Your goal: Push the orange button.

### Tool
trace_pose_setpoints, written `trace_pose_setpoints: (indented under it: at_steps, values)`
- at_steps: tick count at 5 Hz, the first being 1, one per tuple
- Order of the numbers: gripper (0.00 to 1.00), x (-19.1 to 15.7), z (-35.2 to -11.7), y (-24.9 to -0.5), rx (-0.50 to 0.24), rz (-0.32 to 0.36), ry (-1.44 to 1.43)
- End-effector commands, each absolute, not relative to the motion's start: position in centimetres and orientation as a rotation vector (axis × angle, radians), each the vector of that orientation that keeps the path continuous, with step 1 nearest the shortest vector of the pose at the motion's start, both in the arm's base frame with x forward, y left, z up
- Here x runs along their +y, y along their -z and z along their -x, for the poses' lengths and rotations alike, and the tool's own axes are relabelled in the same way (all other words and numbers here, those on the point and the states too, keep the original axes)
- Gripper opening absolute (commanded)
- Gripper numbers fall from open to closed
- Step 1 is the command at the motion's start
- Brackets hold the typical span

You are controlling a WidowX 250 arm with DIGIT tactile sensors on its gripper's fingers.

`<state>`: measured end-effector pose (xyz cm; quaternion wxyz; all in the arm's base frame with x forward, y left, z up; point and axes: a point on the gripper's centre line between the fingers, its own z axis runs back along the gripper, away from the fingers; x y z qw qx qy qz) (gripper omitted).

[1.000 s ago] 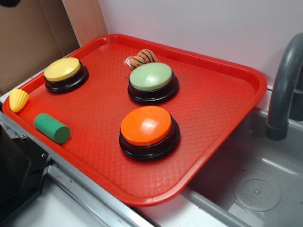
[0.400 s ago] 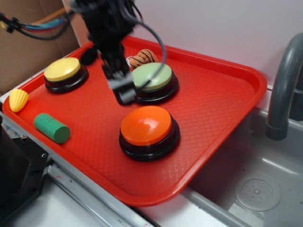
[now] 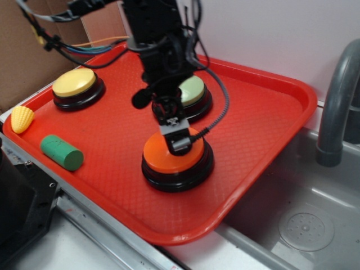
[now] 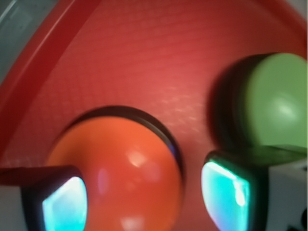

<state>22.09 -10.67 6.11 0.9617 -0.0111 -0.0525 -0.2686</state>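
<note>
Red tray (image 3: 264,129) sits on the desk beside a sink (image 3: 304,225), carrying three buttons. Orange button (image 3: 169,160) sits front-centre of the tray. Pincer (image 3: 179,143) is right over its dome, tip at or touching the cap; can't tell if pressed. In the wrist view the fingers (image 4: 62,204) straddle the dome, moderately apart, holding nothing. Left: press down firmly.

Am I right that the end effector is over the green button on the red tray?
Not quite. The exterior view shows the end effector over the orange button, not the green button, which sits behind it on the red tray.
</note>
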Motion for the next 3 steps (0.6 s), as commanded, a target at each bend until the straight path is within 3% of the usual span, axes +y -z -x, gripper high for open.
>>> trace_pose_setpoints:
  at_steps: [1,3]
  values:
    - [1.0,-14.68,-22.86,-6.94,0.185,-0.077,0.54]
    - [1.0,-14.83,-22.36,-6.81,0.156,-0.117,0.419]
